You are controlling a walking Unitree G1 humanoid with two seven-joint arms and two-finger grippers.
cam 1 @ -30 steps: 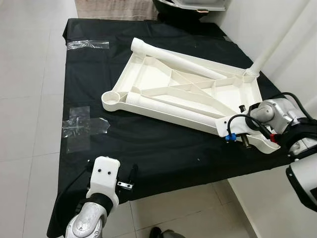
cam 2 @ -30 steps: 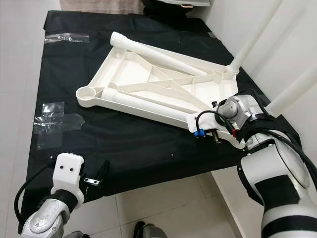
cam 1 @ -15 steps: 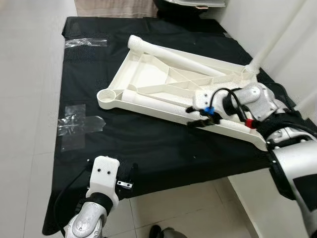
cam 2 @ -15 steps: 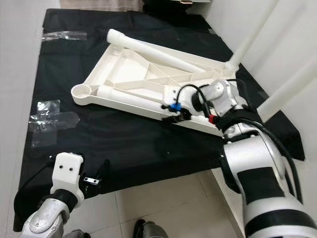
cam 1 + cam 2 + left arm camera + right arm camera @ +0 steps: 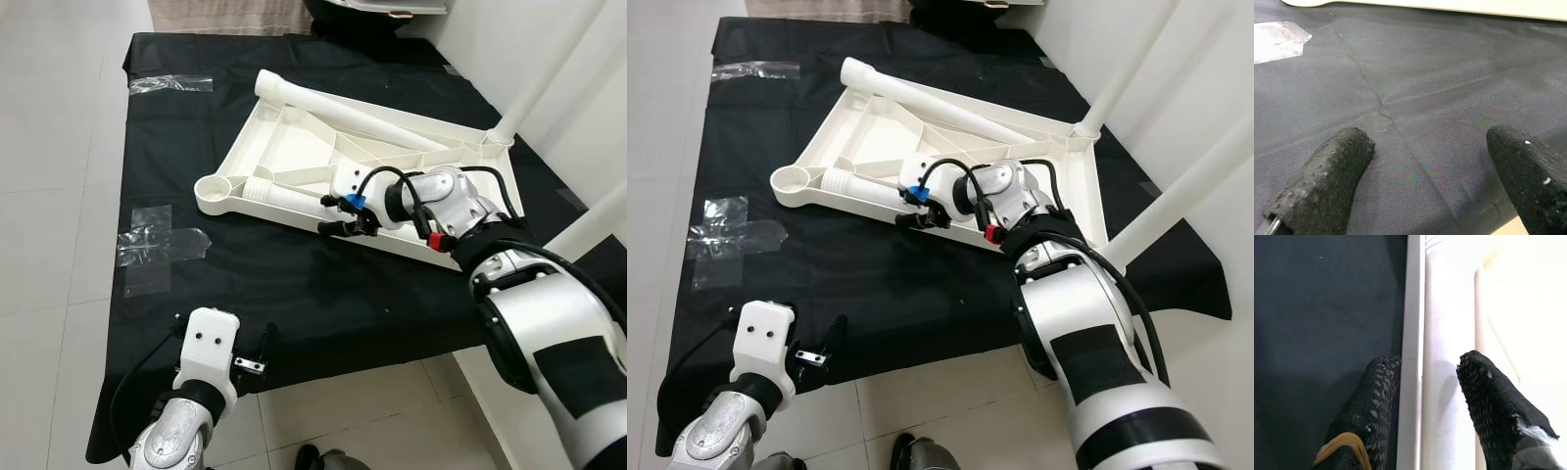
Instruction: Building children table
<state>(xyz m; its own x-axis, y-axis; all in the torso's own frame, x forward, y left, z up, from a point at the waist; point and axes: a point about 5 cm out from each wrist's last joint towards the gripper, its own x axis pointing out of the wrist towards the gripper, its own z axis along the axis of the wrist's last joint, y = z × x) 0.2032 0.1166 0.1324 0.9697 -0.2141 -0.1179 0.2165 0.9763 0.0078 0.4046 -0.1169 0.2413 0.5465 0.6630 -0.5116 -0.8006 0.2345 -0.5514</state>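
A white children's table top point(image 5: 294, 147) lies upside down on the black-covered table point(image 5: 294, 284). One loose white leg point(image 5: 289, 199) lies along its near rim and another point(image 5: 362, 116) along its far rim. Two more legs point(image 5: 534, 83) point(image 5: 1176, 196) stand upright at the right-hand corners. My right gripper point(image 5: 331, 213) is at the middle of the near rim. It is open, and its fingers point(image 5: 1376, 396) straddle the rim and the lying leg point(image 5: 1442, 333). My left gripper point(image 5: 1430, 147) is open over bare cloth near the front edge, with one finger point(image 5: 266, 338) in the left eye view.
Clear tape patches stick to the cloth at the left point(image 5: 157, 240) and far left point(image 5: 171, 84). A dark object point(image 5: 372, 20) sits beyond the table's far end. A white wall runs close along the right. Tiled floor point(image 5: 59, 147) lies to the left and front.
My right gripper has travelled left along the table top's near rim, from the right corner to the middle beside the lying leg. The left arm has stayed put.
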